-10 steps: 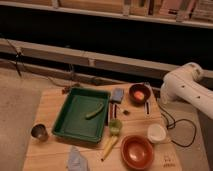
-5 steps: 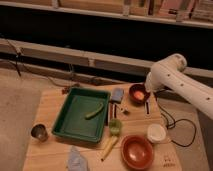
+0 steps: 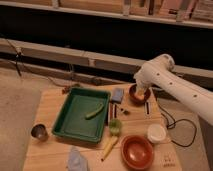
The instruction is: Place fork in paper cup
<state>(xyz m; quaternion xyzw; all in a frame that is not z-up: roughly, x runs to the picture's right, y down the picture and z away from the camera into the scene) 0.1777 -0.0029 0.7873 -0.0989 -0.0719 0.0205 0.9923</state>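
Observation:
The paper cup (image 3: 156, 133) is short, wide and white, and stands at the right front of the wooden table (image 3: 50, 107). My gripper (image 3: 141, 94) hangs at the end of the white arm, over a small red-brown bowl (image 3: 136, 98) at the back of the table, well behind the cup. A thin dark utensil (image 3: 110, 113) lies along the green tray's right edge. A yellow-handled utensil (image 3: 109, 146) lies at the front by a small green cup (image 3: 115, 126). I cannot tell which of the two is the fork.
A green tray (image 3: 70, 125) holds a green item (image 3: 95, 111). A steel cup (image 3: 39, 132) stands front left, and a large red-brown bowl (image 3: 136, 151) front right. A blue-grey block (image 3: 118, 95), a crumpled pale wrapper (image 3: 77, 160) and a black cable (image 3: 172, 125) are also there.
The arm has swung left from the table's right side, bringing the gripper over the small red-brown bowl at the back. The objects on the table have not moved.

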